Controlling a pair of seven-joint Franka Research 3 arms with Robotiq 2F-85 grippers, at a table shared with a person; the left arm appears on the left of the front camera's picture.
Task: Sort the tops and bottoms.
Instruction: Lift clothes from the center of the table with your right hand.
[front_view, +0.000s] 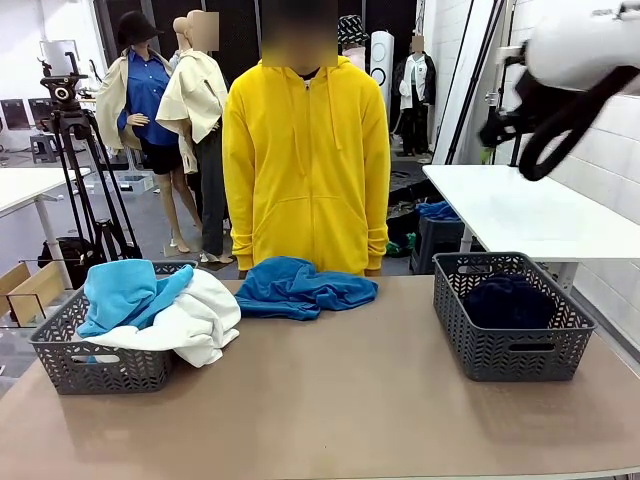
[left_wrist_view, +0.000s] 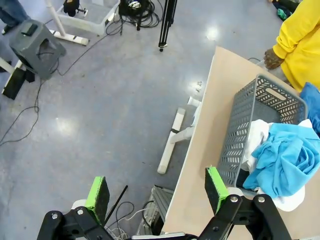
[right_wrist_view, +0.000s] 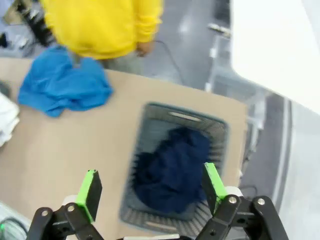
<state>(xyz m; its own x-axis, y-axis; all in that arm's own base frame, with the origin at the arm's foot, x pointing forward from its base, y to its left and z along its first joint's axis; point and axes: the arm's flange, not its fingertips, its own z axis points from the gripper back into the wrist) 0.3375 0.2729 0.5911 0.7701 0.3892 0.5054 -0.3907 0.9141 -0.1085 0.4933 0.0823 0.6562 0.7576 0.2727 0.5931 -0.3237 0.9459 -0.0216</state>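
The grey left basket (front_view: 100, 365) holds a bright blue top (front_view: 125, 293) and a white shirt (front_view: 200, 320) that spills over its rim. Another blue top (front_view: 300, 287) lies on the table in front of the person. The dark navy bottoms (front_view: 508, 300) lie in the grey right basket (front_view: 510, 350). My right arm (front_view: 575, 55) hangs high at the upper right. My right gripper (right_wrist_view: 152, 187) is open, above the navy bottoms (right_wrist_view: 172, 167). My left gripper (left_wrist_view: 156, 192) is open and empty, over the floor beside the left basket (left_wrist_view: 245, 135).
A person in a yellow hoodie (front_view: 305, 160) stands at the far edge, both hands hanging down. A tripod (front_view: 75, 150) stands back left, a white table (front_view: 520, 210) back right. The tan table (front_view: 330, 410) is bare across its front half.
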